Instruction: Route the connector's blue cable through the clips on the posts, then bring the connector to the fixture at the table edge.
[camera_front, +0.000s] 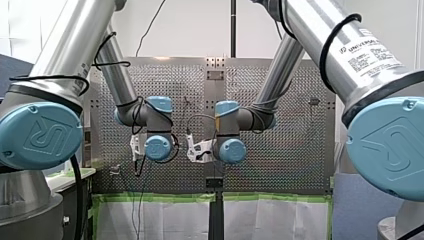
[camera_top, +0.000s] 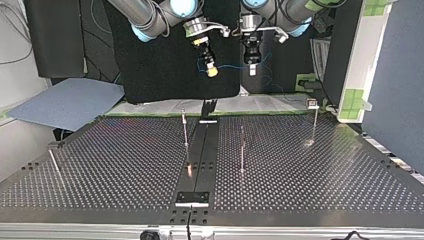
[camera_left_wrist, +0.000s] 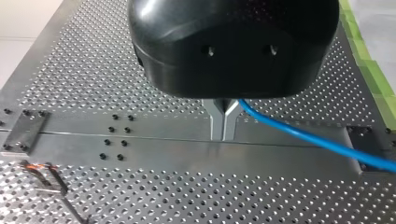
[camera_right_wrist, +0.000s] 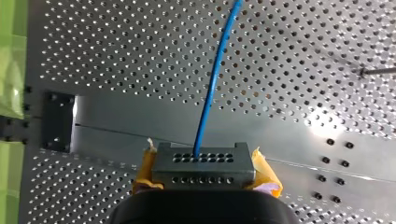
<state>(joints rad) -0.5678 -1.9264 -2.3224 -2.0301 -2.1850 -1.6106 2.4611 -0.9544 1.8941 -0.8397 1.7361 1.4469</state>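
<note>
1. My right tool (camera_right_wrist: 204, 171) is clenched on the connector (camera_right_wrist: 204, 158), with its yellow pads (camera_right_wrist: 265, 171) pressed against the block's two ends. The blue cable (camera_right_wrist: 212, 84) leaves the block's face and runs away ahead of it.
2. My left tool (camera_left_wrist: 223, 135) has its metal fingers pinched together on that cable, which comes out beside them and trails off to one side.
3. In the top view both tools hang high above the desk (camera_top: 110, 165), over its edge on the arms' side. They are near each other, with a slack span of cable between them (thin and hard to follow there).
4. No cable shows at the posts (camera_top: 185, 127) standing about the middle of the desk, so I judge the routing has not begun.
5. To do it well, bring both tools down together toward the first post and spread them until the span runs straight. Put one tool on each side of the post, level with its clip (camera_top: 312, 103).
6. Press the cable in sideways rather than dragging it across the post, which looks thin and easy to bend.
7. Loosen the left grip only enough to let the cable slide, and hold the connector firmly for the fixture at the desk's edge (I cannot tell which plate that is).
</note>
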